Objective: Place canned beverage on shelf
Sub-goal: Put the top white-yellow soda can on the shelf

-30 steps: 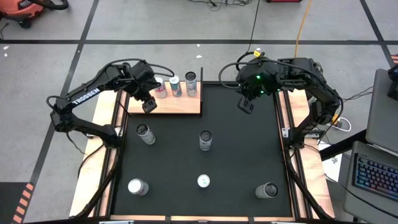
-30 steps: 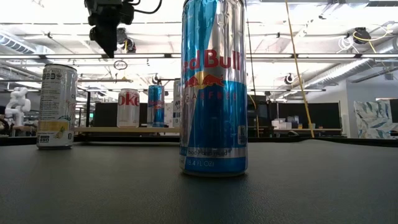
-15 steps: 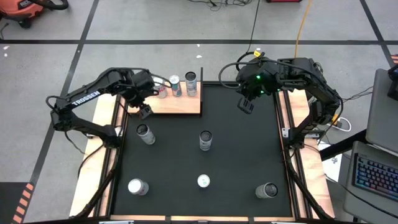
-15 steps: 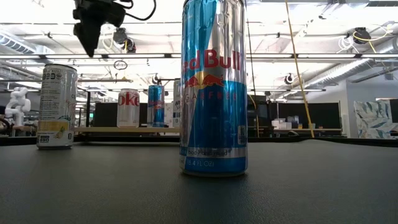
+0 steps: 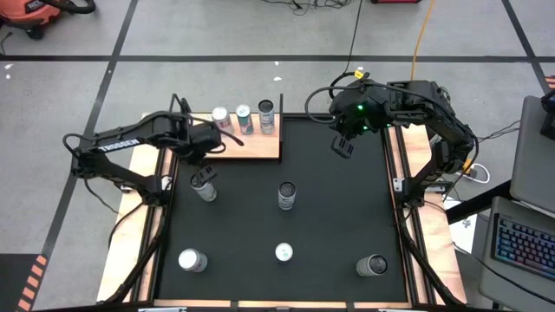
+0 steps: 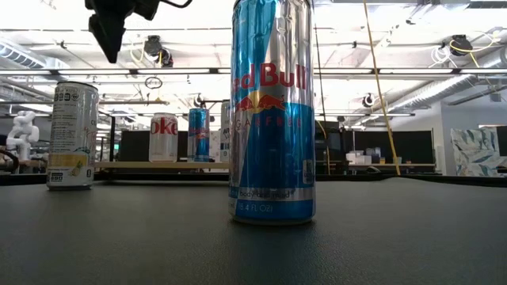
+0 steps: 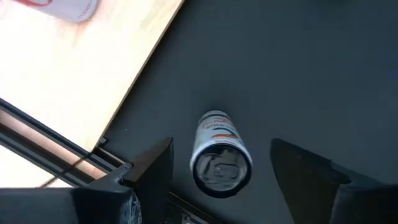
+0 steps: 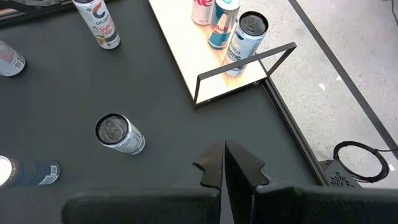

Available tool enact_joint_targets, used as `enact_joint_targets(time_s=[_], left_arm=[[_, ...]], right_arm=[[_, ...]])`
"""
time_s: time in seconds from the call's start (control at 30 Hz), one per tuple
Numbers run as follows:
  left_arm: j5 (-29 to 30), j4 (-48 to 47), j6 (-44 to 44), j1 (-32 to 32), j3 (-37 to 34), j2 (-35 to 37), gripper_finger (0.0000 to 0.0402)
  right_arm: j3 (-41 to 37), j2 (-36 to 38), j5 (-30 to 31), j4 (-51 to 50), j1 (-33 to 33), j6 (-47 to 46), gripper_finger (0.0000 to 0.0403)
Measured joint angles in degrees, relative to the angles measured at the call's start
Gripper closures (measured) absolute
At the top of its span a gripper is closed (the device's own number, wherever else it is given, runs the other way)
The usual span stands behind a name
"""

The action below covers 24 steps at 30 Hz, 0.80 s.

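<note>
While the right gripper (image 5: 344,146) is parked pressed together, the left gripper (image 5: 205,172) is held over a can (image 5: 204,187) beside the shelf (image 5: 251,146). In the wrist view, spread jaws bracket that can (image 7: 219,155); a descent and squeeze are judged next.

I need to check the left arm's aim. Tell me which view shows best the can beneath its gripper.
The left wrist view: the white can stands upright on the black mat, framed between the open left gripper fingers, its lid visible. The high view shows it partly covered by the gripper. The low view shows its side. The right wrist view shows it far off.
</note>
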State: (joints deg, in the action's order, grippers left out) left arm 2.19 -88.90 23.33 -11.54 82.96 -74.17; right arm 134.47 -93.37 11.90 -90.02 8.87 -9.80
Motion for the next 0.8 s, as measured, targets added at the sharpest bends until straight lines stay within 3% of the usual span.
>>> enact_joint_targets(time_s=[0.2, 0.37, 0.57, 0.8], left_arm=[[1.02, -0.04, 4.95, 4.17, -0.75, 0.01, 0.014], [1.25, -0.23, 9.21, 6.47, -6.49, 0.27, 0.014], [1.19, 0.98, 10.8, 7.7, -13.68, 0.28, 0.014], [1.21, 4.04, 10.89, 7.73, -16.35, 0.46, 0.014]], right_arm=[[0.0, -0.01, 0.0, 0.0, 0.01, 0.26, 0.0403], [0.0, -0.01, 0.0, 0.0, 0.0, 1.61, 0.0403], [0.0, -0.01, 0.0, 0.01, 0.01, 3.11, 0.0403], [0.0, -0.01, 0.0, 0.0, 0.01, 4.57, 0.0403]])
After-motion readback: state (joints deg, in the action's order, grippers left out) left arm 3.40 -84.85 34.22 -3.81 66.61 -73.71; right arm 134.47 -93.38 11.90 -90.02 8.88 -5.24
